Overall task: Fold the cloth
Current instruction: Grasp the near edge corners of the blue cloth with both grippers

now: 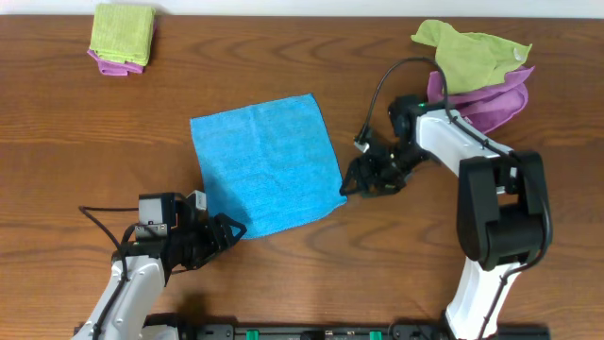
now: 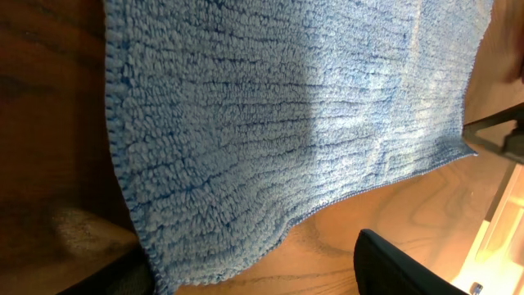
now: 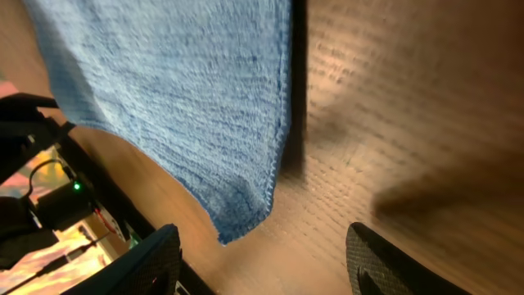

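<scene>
The sky-blue cloth (image 1: 264, 165) lies flat on the wooden table, slightly rotated. My left gripper (image 1: 226, 231) is open at the cloth's near-left corner; in the left wrist view the cloth (image 2: 286, 123) fills the frame and its corner lies between my open fingers (image 2: 262, 274). My right gripper (image 1: 354, 181) is open at the cloth's near-right corner; in the right wrist view that corner (image 3: 237, 209) hangs just ahead of my spread fingers (image 3: 262, 262). Neither gripper holds the cloth.
A folded olive-green cloth on a purple one (image 1: 123, 38) sits at the far left. A crumpled olive-green cloth (image 1: 467, 52) and purple cloth (image 1: 491, 99) lie at the far right, close behind my right arm.
</scene>
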Available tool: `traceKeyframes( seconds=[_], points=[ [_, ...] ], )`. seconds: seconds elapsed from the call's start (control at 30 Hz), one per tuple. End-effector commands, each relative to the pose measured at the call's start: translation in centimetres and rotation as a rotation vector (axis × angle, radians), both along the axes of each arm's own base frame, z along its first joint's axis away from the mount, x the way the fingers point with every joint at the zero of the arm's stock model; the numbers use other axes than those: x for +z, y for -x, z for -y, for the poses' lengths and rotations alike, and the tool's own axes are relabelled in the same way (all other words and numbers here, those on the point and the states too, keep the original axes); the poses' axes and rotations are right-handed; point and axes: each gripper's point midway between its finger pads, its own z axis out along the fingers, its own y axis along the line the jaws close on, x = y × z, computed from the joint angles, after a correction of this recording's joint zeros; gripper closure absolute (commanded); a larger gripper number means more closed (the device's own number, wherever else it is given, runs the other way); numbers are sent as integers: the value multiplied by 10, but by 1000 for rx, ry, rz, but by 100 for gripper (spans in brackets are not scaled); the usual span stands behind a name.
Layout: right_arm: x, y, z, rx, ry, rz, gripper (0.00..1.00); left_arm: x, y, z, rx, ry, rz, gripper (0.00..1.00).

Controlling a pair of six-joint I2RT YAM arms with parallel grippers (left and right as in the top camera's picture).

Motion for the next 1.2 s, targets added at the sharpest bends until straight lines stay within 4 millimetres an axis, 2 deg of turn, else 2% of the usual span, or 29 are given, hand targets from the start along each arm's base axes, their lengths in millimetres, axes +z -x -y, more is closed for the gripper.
traceKeyframes(
  seconds=[0.0,0.13,0.4,0.5,0.63,0.73,0.77,0.83,1.03,1.17],
  points=[
    [-2,9,-9,-10,-28,-28,36,-23,19,-9,24,-65,-88,30],
    [-2,3,-11,-36,-37,-18,39,-23,19,-9,24,-66,-85,31],
    [2,3,-33,-24,-88,-5,52,-23,18,-9,28,-65,-83,36],
    [2,4,-34,-19,-87,-7,62,-22,16,-9,36,-62,-79,47],
    [2,5,-33,-24,-80,-18,82,-22,14,-9,40,-62,-72,52],
    [1,6,-33,-30,-72,-26,96,-22,13,-9,43,-60,-73,67],
    [1,6,-33,-35,-70,-30,98,-22,13,-9,46,-59,-73,76],
    [1,6,-33,-42,-68,-36,98,-21,11,-9,47,-60,-62,94],
    [8,2,-38,-55,-103,-40,98,-9,-13,-9,88,-38,13,94],
    [24,-14,-46,-55,-146,6,98,16,-43,-11,94,-38,101,94]
  ],
)
